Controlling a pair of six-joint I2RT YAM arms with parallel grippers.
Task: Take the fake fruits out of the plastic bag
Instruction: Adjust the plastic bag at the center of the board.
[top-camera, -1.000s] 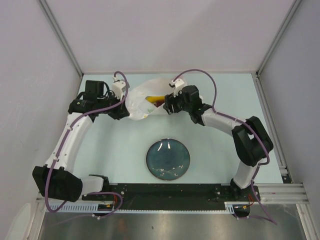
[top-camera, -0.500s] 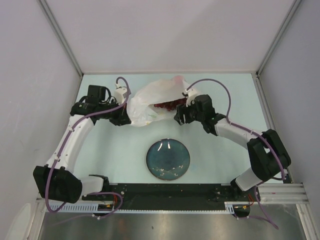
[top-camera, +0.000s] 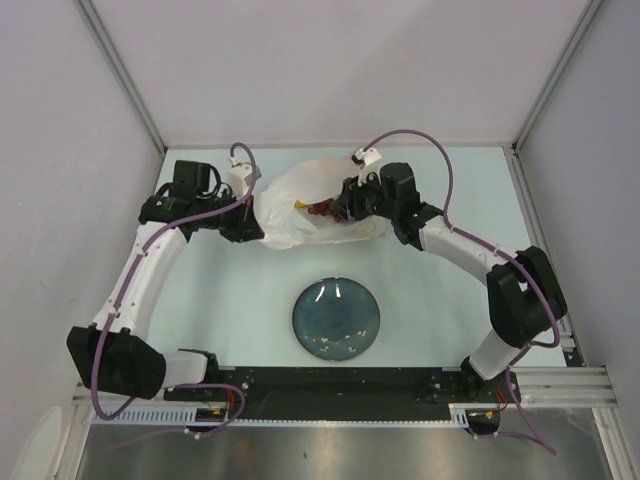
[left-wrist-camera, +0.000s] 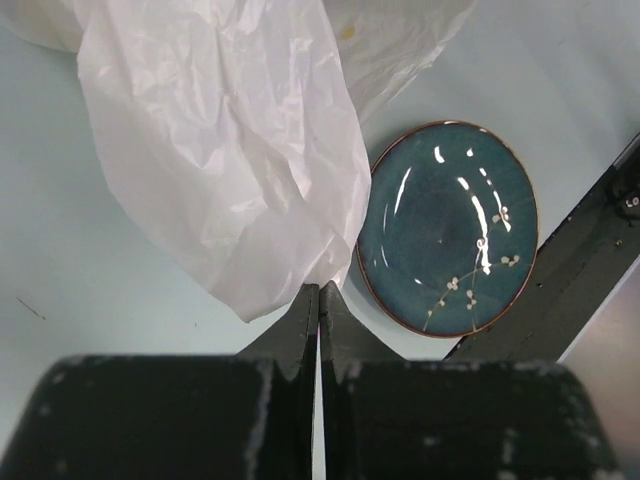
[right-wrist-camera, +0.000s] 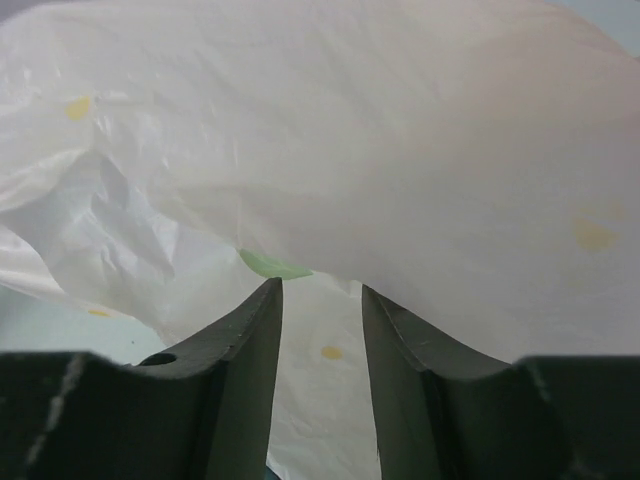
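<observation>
The plastic bag lies crumpled at the back of the table, white and wrinkly. At its mouth a dark red fruit shows, with a bit of yellow beside it. My left gripper is at the bag's left edge. In the left wrist view, that left gripper is shut on a corner of the plastic bag. My right gripper is at the bag's mouth, next to the red fruit. In its own view, the right gripper is open under the bag's film, with a green tip just past its left finger.
A round dark blue plate with white flecks sits on the table in front of the bag, between the arms; the left wrist view has the plate too. A black rail runs along the near edge, and grey walls close in the sides.
The right gripper has risen a little at the bag's mouth, and its jaws have narrowed. The bag has sunk lower and flatter. The left gripper has kept its pinch and hardly moved.
</observation>
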